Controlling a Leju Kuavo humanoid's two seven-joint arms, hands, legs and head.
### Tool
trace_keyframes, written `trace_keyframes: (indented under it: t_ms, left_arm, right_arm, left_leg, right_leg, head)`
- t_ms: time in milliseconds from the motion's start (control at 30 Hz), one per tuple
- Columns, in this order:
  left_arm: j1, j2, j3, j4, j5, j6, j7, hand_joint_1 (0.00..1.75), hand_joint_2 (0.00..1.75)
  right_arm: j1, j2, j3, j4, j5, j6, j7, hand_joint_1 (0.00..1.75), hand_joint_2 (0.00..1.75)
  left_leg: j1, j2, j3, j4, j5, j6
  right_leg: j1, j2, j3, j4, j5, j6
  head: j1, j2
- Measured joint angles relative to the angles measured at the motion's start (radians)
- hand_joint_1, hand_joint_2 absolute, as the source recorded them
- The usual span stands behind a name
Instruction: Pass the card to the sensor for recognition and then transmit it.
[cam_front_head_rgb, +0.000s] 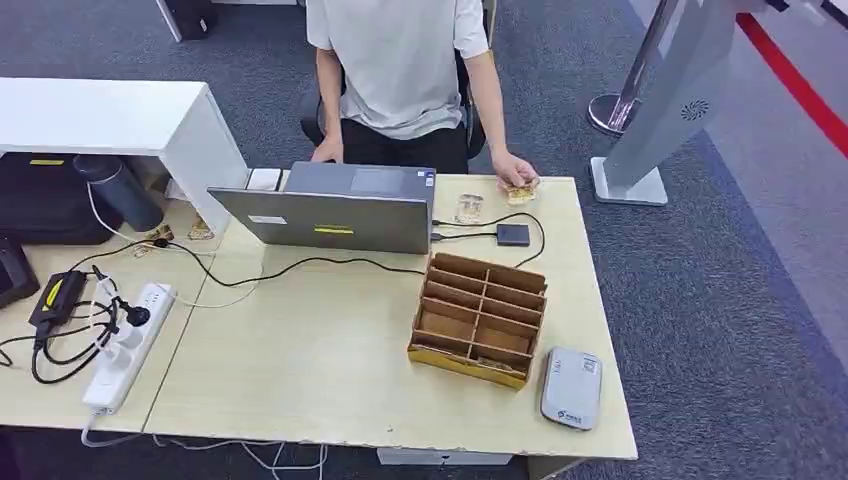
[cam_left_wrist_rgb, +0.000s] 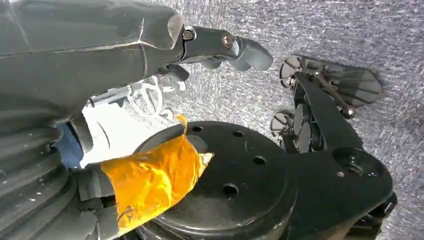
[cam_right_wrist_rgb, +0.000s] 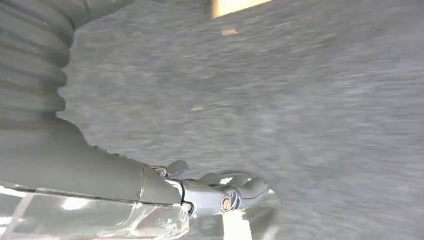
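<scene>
At the table's far right edge a person's hand (cam_front_head_rgb: 513, 168) rests on a small yellowish card (cam_front_head_rgb: 520, 194). A clear card-like piece (cam_front_head_rgb: 468, 208) lies just left of it. A grey flat reader device (cam_front_head_rgb: 571, 388) sits at the near right corner of the table (cam_front_head_rgb: 300, 360). A small dark square box (cam_front_head_rgb: 512, 234) is cabled to the laptop (cam_front_head_rgb: 335, 212). My left hand (cam_left_wrist_rgb: 215, 47) hangs over the carpet with its thumb out and nothing in it. My right hand (cam_right_wrist_rgb: 220, 192) also hangs over the carpet and holds nothing.
A cardboard divider box (cam_front_head_rgb: 478, 318) stands between the laptop and the grey device. A power strip (cam_front_head_rgb: 125, 345) with cables lies at the left, near a dark flask (cam_front_head_rgb: 122, 192) and a white shelf (cam_front_head_rgb: 100, 115). The person sits behind the laptop. A barrier post base (cam_front_head_rgb: 612, 112) stands at the back right.
</scene>
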Motion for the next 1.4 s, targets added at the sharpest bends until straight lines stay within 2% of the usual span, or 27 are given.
trace_keyframes:
  t_ms: [67,133,300,500,667,733,800,867,967,1100,1167,1300,1400]
  left_arm:
    - [0.0,0.002,0.0,0.0,0.003,0.001,0.0,0.0,1.75]
    - [0.0,0.003,0.0,0.0,0.007,0.003,0.0,0.0,1.75]
    - [0.0,0.005,0.0,0.0,0.012,0.005,0.0,0.0,1.75]
    - [0.0,0.007,-0.002,0.0,0.014,0.005,0.0,0.0,1.75]
    - [-0.003,0.013,-0.009,0.0,0.019,0.005,-0.005,0.0,1.75]
    - [-0.003,0.016,-0.013,0.0,0.016,0.003,-0.011,0.0,1.75]
    - [-0.006,0.018,-0.019,0.0,0.011,0.003,-0.011,0.0,1.75]
    - [-0.005,0.022,-0.028,0.0,0.002,0.004,-0.011,0.0,1.75]
    - [-0.016,0.028,-0.045,0.0,-0.013,0.007,-0.011,0.0,1.75]
    - [-0.024,0.035,-0.064,0.0,-0.024,0.002,-0.002,0.0,1.75]
    - [-0.025,0.037,-0.07,0.0,-0.024,0.0,0.0,0.0,1.75]
    - [-0.024,0.04,-0.081,0.0,-0.024,-0.001,0.0,0.0,1.75]
    - [-0.024,0.041,-0.083,0.0,-0.024,-0.001,0.0,0.0,1.75]
  right_arm:
    - [-0.008,0.001,0.081,-0.114,-0.122,0.025,0.111,0.0,1.75]
    - [-0.006,0.0,0.161,-0.202,-0.208,0.013,0.152,0.0,1.75]
    - [0.028,-0.002,0.309,-0.298,-0.317,-0.037,0.16,0.0,1.75]
    - [0.043,-0.009,0.384,-0.345,-0.347,-0.044,0.158,0.0,1.75]
    - [0.041,-0.057,0.611,-0.503,-0.518,-0.125,0.243,0.0,1.75]
    - [0.013,-0.09,0.711,-0.536,-0.572,-0.131,0.208,0.0,1.75]
    - [-0.028,-0.129,0.785,-0.521,-0.569,-0.128,0.176,0.0,1.75]
    - [-0.089,-0.141,0.859,-0.525,-0.514,-0.144,0.177,0.0,1.75]
    - [-0.2,-0.14,1.03,-0.53,-0.413,-0.181,0.191,0.0,1.75]
    - [-0.32,-0.123,1.23,-0.552,-0.287,-0.266,0.233,0.0,1.75]
    - [-0.363,-0.115,1.307,-0.562,-0.269,-0.286,0.245,0.0,1.75]
    - [-0.394,-0.111,1.385,-0.577,-0.272,-0.297,0.252,0.0,1.75]
    - [-0.402,-0.111,1.412,-0.583,-0.275,-0.301,0.252,0.0,1.75]
  left_leg:
    - [0.0,-0.001,0.0,0.0,0.001,0.001]
    - [0.0,-0.001,0.0,0.0,0.001,0.001]
    - [0.0,-0.001,0.0,0.0,0.001,0.001]
    - [0.0,-0.001,-0.001,0.0,0.001,0.001]
    - [-0.001,0.002,-0.001,0.0,0.002,0.002]
    - [-0.001,0.002,-0.001,0.0,0.002,0.001]
    - [-0.001,0.0,-0.002,0.0,0.004,0.003]
    - [-0.001,0.0,-0.004,0.001,0.006,0.003]
    - [0.0,0.005,-0.005,0.0,0.008,0.0]
    - [0.0,0.0,-0.006,0.001,0.011,-0.002]
    - [0.0,-0.001,-0.007,0.001,0.011,-0.002]
    - [0.0,-0.007,-0.01,0.001,0.012,-0.003]
    - [0.0,-0.007,-0.011,0.001,0.012,-0.003]
  right_leg:
    - [0.0,0.0,0.0,0.0,0.0,0.0]
    - [0.0,-0.001,0.0,0.0,0.0,0.0]
    - [0.0,-0.001,0.0,0.0,0.0,0.0]
    - [0.0,-0.002,0.0,0.0,0.0,0.0]
    - [-0.001,0.001,-0.001,0.001,0.001,0.001]
    - [-0.001,0.001,-0.001,0.001,0.003,0.001]
    - [-0.001,0.0,-0.001,0.001,0.003,0.002]
    - [-0.001,0.0,-0.003,0.002,0.005,0.002]
    - [-0.001,0.006,-0.006,0.003,0.007,0.001]
    - [-0.001,0.001,-0.009,0.005,0.008,0.001]
    - [0.0,0.0,-0.009,0.005,0.008,0.0]
    - [0.0,-0.005,-0.009,0.005,0.008,0.0]
    - [0.0,-0.005,-0.01,0.005,0.008,0.0]
  head:
    - [0.0,0.0]
    - [0.0,0.0]
    - [0.0,0.0]
    - [0.0,0.0]
    - [0.0,0.0]
    - [-0.001,0.0]
    - [0.0,0.0]
    - [0.0,0.0]
    - [0.0,0.0]
    - [0.0,0.0]
    - [0.0,0.0]
    - [0.0,0.0]
    - [0.0,0.0]
